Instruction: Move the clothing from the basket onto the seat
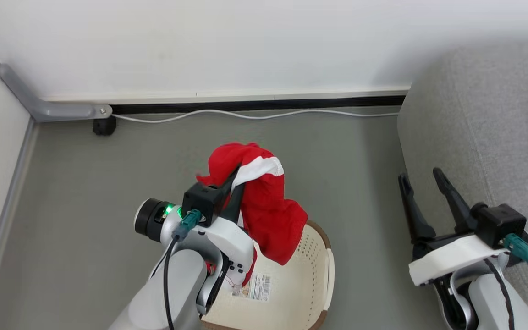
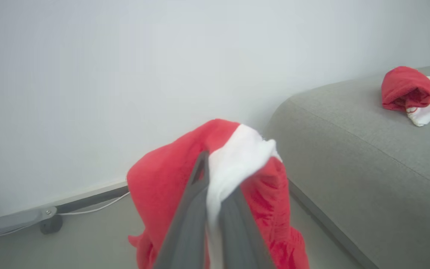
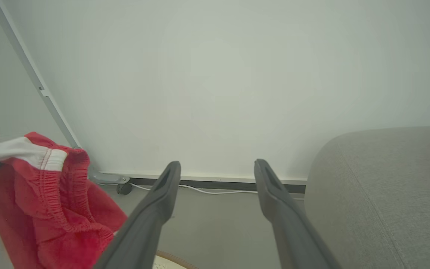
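L tool [image 1: 237, 181] is pinched on the white band [image 1: 259, 169] of the red clothing [image 1: 273, 211], at frame centre above the basket [image 1: 310, 275]. The cloth's lower fold hangs near the basket rim. R tool [image 1: 420, 175] is spread and empty at lower right, beside the seat [image 1: 475, 137]. Step in hand, we judge: carry to seat. We raise until the hem clears the rim, swing toward frame right w/o easing the pinch, then release beside the garment [image 2: 405, 87] lying on the seat.
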Robot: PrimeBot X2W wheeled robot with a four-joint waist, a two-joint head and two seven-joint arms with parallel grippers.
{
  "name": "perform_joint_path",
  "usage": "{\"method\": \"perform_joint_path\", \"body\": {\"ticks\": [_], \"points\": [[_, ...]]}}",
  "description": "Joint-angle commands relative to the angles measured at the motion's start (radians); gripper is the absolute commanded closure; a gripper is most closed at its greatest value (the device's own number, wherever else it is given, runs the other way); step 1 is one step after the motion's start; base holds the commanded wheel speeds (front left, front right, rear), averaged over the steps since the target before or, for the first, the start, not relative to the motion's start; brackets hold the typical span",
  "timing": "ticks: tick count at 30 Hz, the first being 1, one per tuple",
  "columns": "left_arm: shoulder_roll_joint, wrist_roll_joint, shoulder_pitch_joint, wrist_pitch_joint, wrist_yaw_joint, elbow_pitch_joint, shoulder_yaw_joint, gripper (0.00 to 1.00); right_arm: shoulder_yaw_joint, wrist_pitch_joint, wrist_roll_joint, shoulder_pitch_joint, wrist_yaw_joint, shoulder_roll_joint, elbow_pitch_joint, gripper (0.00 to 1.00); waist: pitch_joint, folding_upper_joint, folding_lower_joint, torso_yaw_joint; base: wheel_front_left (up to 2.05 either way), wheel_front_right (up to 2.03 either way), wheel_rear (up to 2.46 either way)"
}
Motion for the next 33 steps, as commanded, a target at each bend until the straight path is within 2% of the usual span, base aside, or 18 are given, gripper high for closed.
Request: {"method": "perform_joint_path", "body": {"ticks": [1, 11, 21, 26, 33], "points": [[0.014, 0.011, -0.003, -0.01, -0.01, -0.067, 0.058, 1.0, 0.024, -0.006, -0.006, 0.009, 0.001, 0.002, -0.016, 0.0, -0.023, -0.0001, 0.0, 0.003, 0.0, 0.0, 0.0], [0.006, 0.034, -0.023, -0.01, -0.061, -0.23, 0.124, 1.0, 0.053, -0.006, -0.009, 0.032, 0.001, 0.014, 0.005, 0.0, -0.051, -0.0001, 0.0, -0.006, 0.0, 0.0, 0.0], [0.002, 0.036, -0.083, -0.01, -0.078, -0.29, 0.113, 1.0, 0.078, -0.006, -0.002, 0.029, 0.001, 0.022, -0.007, 0.0, -0.049, -0.0001, 0.0, -0.014, 0.0, 0.0, 0.0], [0.001, 0.029, -0.096, -0.01, -0.081, -0.282, 0.099, 1.0, 0.157, -0.006, 0.025, -0.006, 0.001, 0.011, -0.089, 0.0, -0.041, -0.0001, 0.0, -0.018, 0.0, 0.0, 0.0], [0.001, 0.014, -0.112, -0.01, -0.087, -0.273, 0.086, 1.0, 0.291, -0.006, 0.045, -0.084, 0.001, -0.054, -0.193, 0.0, -0.036, -0.0001, 0.0, -0.013, 0.0, 0.0, 0.0]]}}
